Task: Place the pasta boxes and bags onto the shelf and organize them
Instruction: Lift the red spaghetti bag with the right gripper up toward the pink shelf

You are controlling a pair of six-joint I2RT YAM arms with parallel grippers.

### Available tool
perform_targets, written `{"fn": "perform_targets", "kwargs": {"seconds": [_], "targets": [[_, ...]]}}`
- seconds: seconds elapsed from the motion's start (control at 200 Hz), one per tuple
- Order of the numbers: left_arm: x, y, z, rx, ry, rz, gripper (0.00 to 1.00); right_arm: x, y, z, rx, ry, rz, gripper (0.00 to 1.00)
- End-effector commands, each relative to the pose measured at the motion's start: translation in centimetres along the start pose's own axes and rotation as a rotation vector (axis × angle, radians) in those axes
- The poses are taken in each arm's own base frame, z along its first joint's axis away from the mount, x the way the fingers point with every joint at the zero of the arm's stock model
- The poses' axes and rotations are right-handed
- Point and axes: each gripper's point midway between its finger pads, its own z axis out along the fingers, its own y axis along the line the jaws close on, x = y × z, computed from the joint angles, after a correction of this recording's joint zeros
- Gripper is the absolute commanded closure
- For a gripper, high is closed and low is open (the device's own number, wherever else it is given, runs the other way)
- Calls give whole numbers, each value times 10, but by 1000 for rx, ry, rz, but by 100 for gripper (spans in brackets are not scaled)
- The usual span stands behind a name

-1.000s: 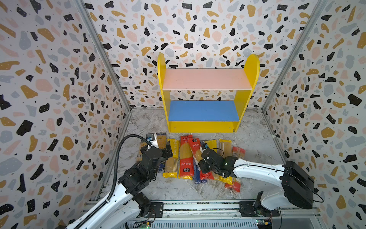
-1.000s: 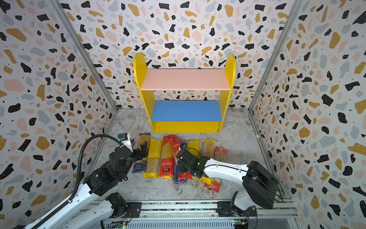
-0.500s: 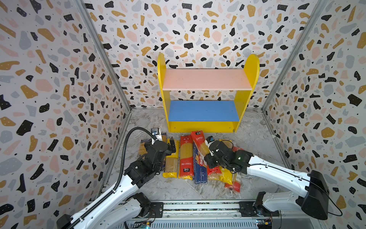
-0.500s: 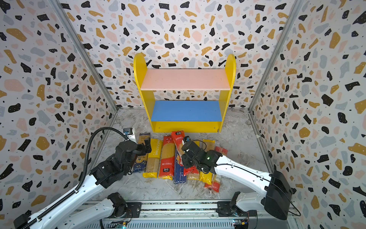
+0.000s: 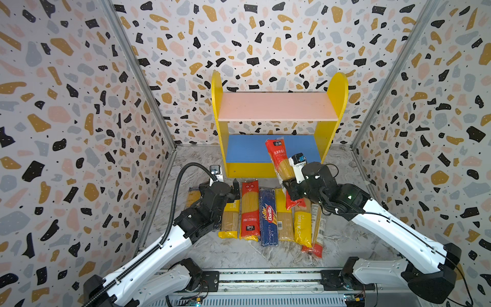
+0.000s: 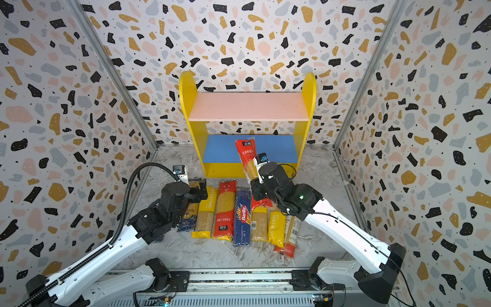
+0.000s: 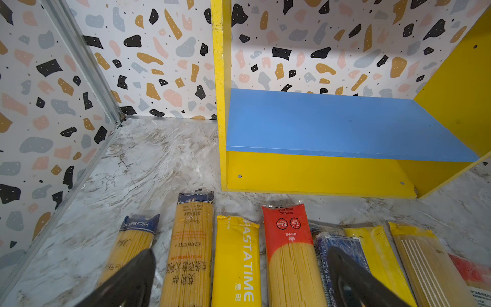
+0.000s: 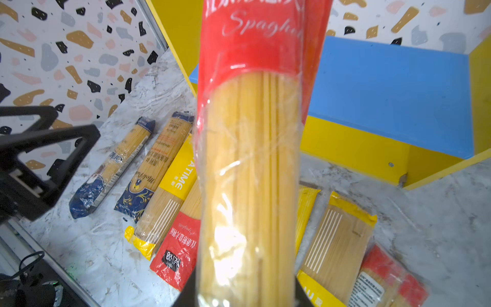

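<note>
As right claw (image 5: 289,186) grips, red packet (image 5: 278,157) within, tilted

In both top views the whole cell is seen from high above the front rail (image 5: 265,277), looking down and toward the back wall (image 5: 265,40), with the shelf (image 5: 279,106) set at the middle; nearly the same scene is shared by the two, shifted only slightly sideways. The left wrist view is taken low and close over the row of packets (image 7: 236,260) on the floor (image 7: 148,164), facing the blue lower board (image 7: 332,125) of the shelf. The right wrist view is filled at very close range by the red packet (image 8: 249,159), beyond which the same blue board, floor and row of packets are seen, so that this ground is shared with the left wrist view.
</note>
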Motion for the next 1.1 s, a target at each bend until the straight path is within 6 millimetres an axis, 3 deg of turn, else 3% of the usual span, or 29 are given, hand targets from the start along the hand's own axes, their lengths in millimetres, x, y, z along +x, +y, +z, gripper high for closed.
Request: {"fn": "perform_targets", "kwargs": {"seconds": [0.0,0.295,0.556,0.856,1.096], "targets": [[-24,-7,-6,28,-60,-11,1,-87,3,-54,-37,-284,6,81],[-27,-14,-2,46,-55,-5,1,-150,-9,-92,16,-472,-31,81],[-34,-25,3,67,-59,1,1,-227,-41,-125,294,-707,-131,81],[-31,-38,16,86,-47,7,0,-297,-83,-125,476,-847,-190,80],[-28,-46,26,97,-37,19,0,-347,-134,-106,633,-865,-249,79]]}}
